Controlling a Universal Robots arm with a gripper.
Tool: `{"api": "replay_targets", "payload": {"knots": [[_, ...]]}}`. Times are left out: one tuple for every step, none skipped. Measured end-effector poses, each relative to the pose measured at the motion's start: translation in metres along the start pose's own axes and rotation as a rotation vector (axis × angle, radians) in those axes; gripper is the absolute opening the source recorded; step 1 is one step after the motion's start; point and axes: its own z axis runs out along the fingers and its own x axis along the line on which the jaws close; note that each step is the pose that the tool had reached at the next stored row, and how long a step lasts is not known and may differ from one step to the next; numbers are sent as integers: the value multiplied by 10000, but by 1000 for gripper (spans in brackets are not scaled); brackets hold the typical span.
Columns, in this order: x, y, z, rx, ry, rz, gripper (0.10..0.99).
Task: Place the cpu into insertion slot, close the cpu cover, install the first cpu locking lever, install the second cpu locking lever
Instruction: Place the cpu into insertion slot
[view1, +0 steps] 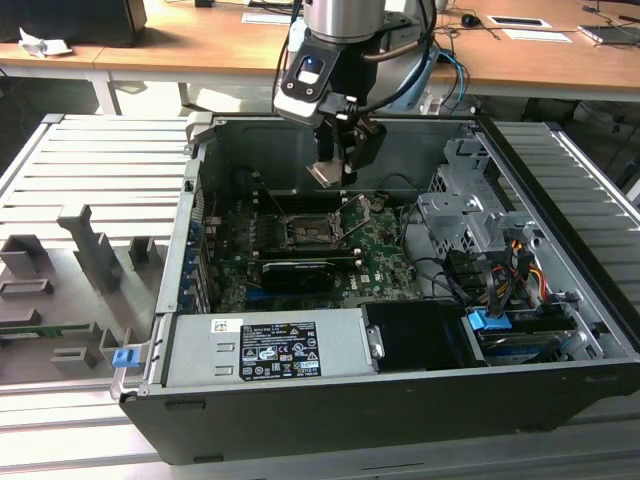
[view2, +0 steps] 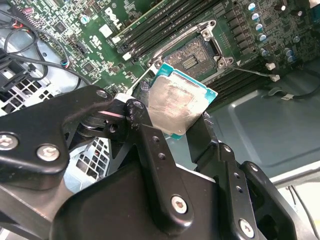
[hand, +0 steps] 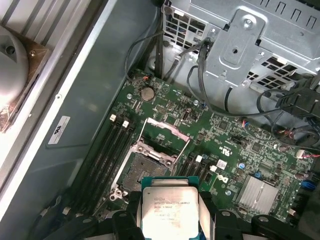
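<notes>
- The open computer case (view1: 300, 425) lies on its side on the ribbed grey table (view1: 100, 160), taking up the middle of the exterior view and most of the exterior view's right.
- Inside the case, the green motherboard (view1: 385, 262) covers the floor at centre.
- The grey power supply box (view1: 265, 350) sits along the case wall at the lower middle of the frame, with a long black expansion card (view1: 297, 272) just above it.
- A metal drive cage (view1: 465, 215) with bundled cables stands at the exterior view's right.
- The gripper (view1: 335, 168) hangs in the upper middle of the exterior view, within the case opening and above the motherboard.
- Its fingers (view2: 150, 145) are clamped on opposite edges of the cpu (view2: 182, 102), which is tilted with its dull silver top showing.
- The cpu is held in the air, apart from the insertion slot (hand: 145, 172), whose dark contact field lies exposed beneath it in both wrist views.
- The cpu cover (hand: 167, 129) is swung up off the slot along one edge.
- A thin wire locking lever (view2: 252, 71) sticks out free beside the slot.
</notes>
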Motion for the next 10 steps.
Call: {"api": "replay_targets", "payload": {"knots": [[0,0,2,1,0,0,541],[0,-1,4,1,-1,0,541],[0,-1,8,1,-1,0,541],[0,-1,10,1,0,0,541],[0,-1,11,0,0,0,541],[0,-1,12,0,-1,0,541],[0,-1,14,0,-1,0,541],[0,-1,15,0,0,0,541],[0,-2,17,0,0,0,541],[0,-2,19,0,0,0,541]]}}
